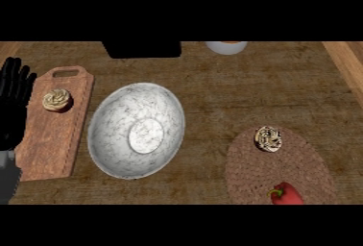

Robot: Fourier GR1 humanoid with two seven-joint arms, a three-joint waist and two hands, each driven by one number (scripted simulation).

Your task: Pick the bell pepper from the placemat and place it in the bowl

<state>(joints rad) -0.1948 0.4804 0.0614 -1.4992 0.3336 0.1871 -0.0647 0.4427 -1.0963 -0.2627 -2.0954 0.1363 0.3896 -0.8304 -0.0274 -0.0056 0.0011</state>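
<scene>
A red bell pepper [287,194] with a green stem lies at the near edge of a round brown woven placemat [278,166] on the right. A large white marbled bowl [137,129] sits in the middle of the counter, with nothing in it. My left hand [14,103] rests open at the left edge, fingers up, far from the pepper. My right hand does not show in the view.
A small swirled pastry [269,138] lies on the placemat's far part. A wooden cutting board [55,122] on the left carries another pastry [57,99]. A black box [142,49] and a white cup [227,47] stand at the back.
</scene>
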